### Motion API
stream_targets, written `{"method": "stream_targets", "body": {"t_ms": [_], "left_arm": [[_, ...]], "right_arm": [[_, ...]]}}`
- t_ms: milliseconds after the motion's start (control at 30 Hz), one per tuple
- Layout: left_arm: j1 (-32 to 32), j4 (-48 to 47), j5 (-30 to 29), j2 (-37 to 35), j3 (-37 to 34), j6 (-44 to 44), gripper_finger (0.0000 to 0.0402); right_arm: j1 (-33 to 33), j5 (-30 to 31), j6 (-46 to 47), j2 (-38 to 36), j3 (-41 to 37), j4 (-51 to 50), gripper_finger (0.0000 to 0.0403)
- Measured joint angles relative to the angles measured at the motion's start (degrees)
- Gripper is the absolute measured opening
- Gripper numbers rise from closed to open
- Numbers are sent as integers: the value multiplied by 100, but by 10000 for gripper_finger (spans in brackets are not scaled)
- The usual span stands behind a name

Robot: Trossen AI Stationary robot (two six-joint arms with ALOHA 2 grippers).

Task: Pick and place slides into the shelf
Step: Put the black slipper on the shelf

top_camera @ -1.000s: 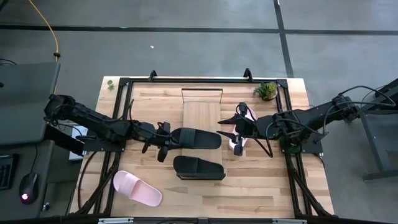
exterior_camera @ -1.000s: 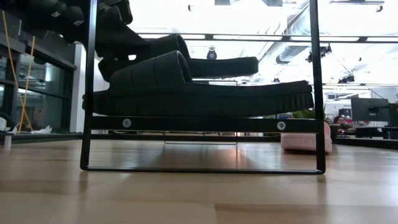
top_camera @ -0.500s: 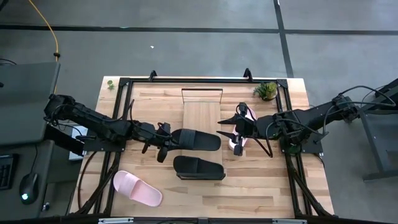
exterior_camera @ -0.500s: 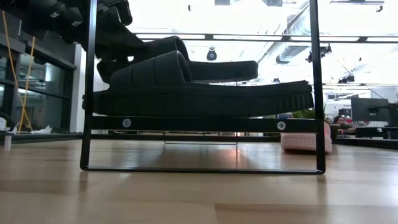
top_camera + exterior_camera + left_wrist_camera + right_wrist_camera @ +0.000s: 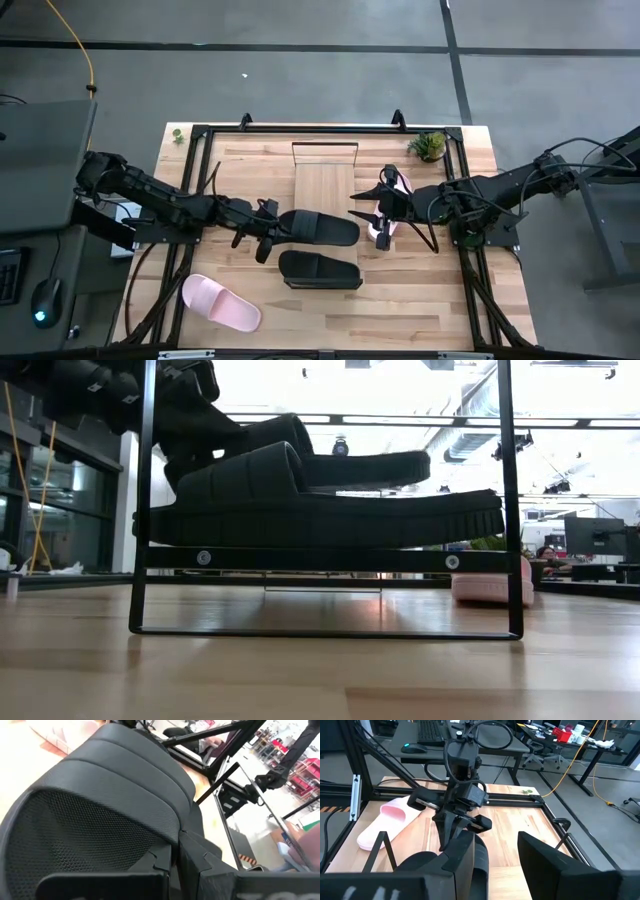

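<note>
One black slide, pinched at its left end by the left gripper, lies left-to-right across the shelf's near end; right gripper hovers empty above a pink slide.

A grey concrete floor crossed by dark seam lines surrounds the light plank tabletop. A yellow cable trails at ten o'clock. A dark desk with a black computer mouse sits at eight o'clock. Bright strip ceiling lights glow overhead beside exposed silver ducting.
</note>
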Motion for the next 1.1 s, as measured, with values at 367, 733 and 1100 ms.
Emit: {"method": "stream_targets", "body": {"t_ms": [367, 733, 1100], "left_arm": [[0, 2, -19, 134, -2, 17, 3], [-2, 93, -5, 715, 341, 70, 3], [0, -4, 110, 1427, 754, 129, 3]], "right_arm": [[0, 0, 0, 0, 0, 1, 142], [0, 0, 2, 0, 2, 4, 142], [0, 0, 2, 0, 2, -20, 142]]}}
